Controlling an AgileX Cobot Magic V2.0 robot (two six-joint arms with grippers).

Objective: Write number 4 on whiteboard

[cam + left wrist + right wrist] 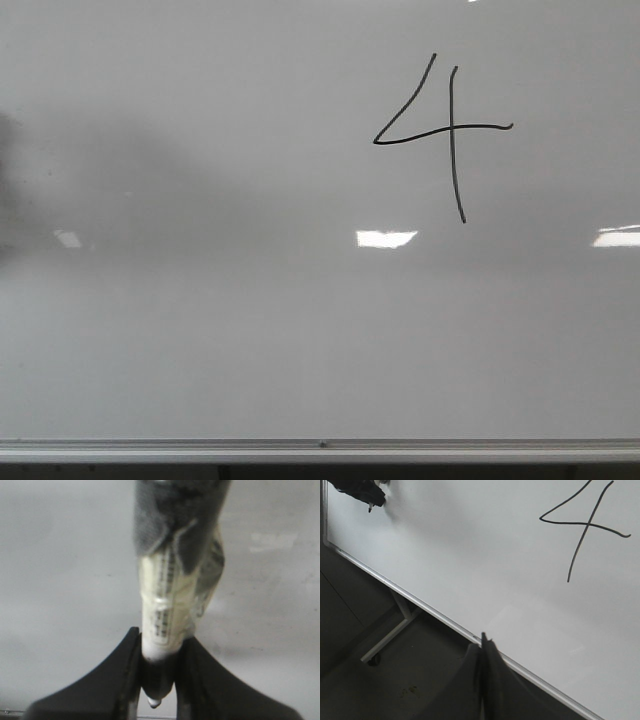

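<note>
The number 4 (452,127) is drawn in thin black lines at the upper right of the whiteboard (250,330). It also shows in the right wrist view (590,525). My left gripper (161,636) is slightly open around a marker (170,605) with a pale taped barrel and dark wrapping, held in front of the whiteboard (60,580). Seen from the right wrist, the left gripper (367,495) is at the board's lower left corner, far from the 4. My right gripper (484,641) is shut and empty, just below the whiteboard (485,555). Neither gripper shows in the front view.
A silver rail (320,447) runs along the board's bottom edge. Bright light reflections (385,238) lie on the board below the 4. The board's white stand leg (390,636) stands on the dark floor (365,690) below the board.
</note>
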